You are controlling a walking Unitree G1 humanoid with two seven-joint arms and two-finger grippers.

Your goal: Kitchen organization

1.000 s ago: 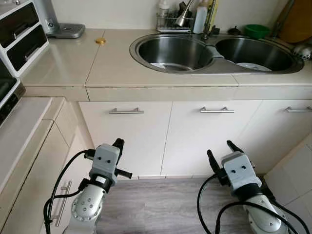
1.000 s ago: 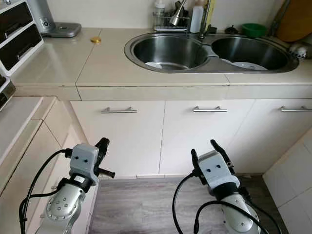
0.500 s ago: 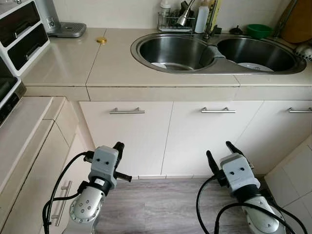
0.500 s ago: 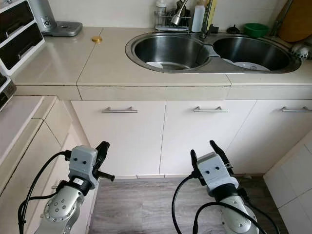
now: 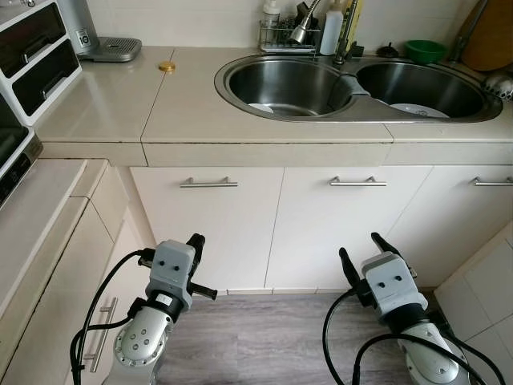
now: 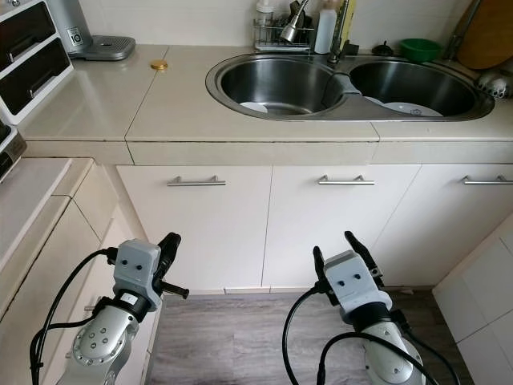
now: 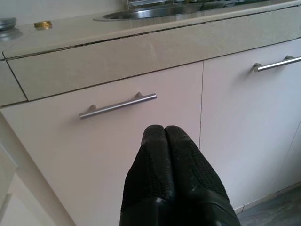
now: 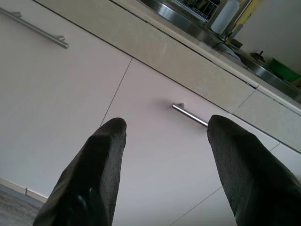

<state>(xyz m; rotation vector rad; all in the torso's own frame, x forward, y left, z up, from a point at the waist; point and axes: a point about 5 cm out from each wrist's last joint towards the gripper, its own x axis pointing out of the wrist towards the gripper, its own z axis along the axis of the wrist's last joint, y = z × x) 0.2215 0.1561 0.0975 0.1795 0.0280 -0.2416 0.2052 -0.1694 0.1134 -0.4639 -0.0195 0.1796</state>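
Note:
A double steel sink (image 5: 353,104) is set in the beige counter (image 5: 104,96), with a white plate (image 5: 419,110) in its right basin and another (image 5: 260,107) in the left one. Both arms hang low before the white cabinet doors (image 5: 232,216). My left gripper (image 5: 195,243) is shut and empty, its fingers (image 7: 164,155) pressed together and pointing at a door handle (image 7: 117,105). My right gripper (image 5: 365,250) is open with nothing between its fingers (image 8: 101,160), facing another handle (image 8: 190,115).
Behind the sink stand a dish rack (image 5: 284,32) with bottles, a green bowl (image 5: 423,50) and a wooden board (image 5: 489,36). A small gold lid (image 5: 166,66) lies on the counter. A black-drawered unit (image 5: 32,52) and a steel appliance (image 5: 100,40) sit at the left.
The view has not shifted since a second ago. Both arms hang as before; nothing was gripped or released.

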